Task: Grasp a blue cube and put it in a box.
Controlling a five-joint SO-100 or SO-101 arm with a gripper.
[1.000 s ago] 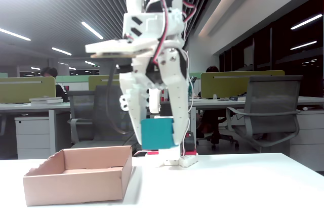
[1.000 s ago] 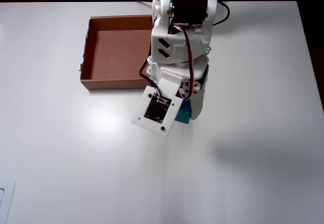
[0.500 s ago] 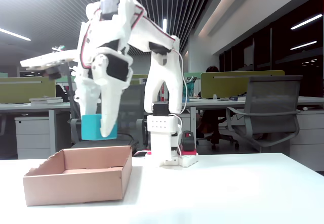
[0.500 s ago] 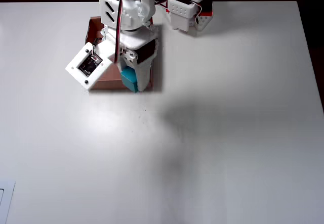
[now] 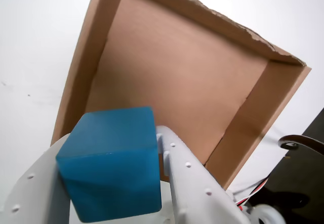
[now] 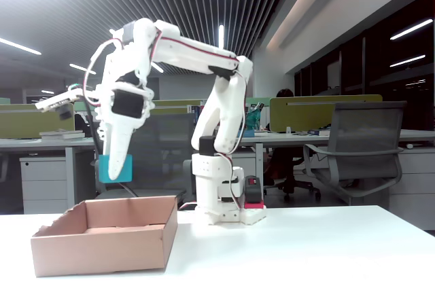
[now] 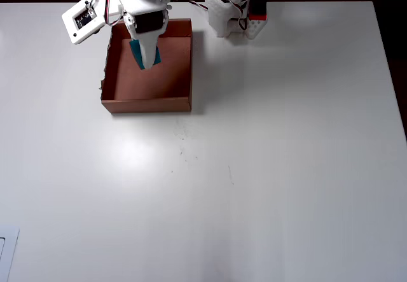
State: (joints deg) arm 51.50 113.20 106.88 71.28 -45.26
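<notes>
- the gripper (image 6: 114, 168) pinches the blue cube (image 6: 113, 168) between both fingers, hanging clear above the box (image 6: 102, 243).
- in the overhead view the cube (image 7: 141, 54) sits toward 12 o'clock of the box floor (near the far wall).
- risk: released from this height, it may bounce over the low wall (image 5: 253, 115).

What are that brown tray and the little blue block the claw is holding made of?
The box looks like plain brown cardboard: matte, with a ragged, torn top edge. The blue cube has smooth, dull, even-coloured faces, so perhaps plastic or painted wood; the pictures don't settle which. The gripper clamping it looks like white plastic with small holes.
</notes>
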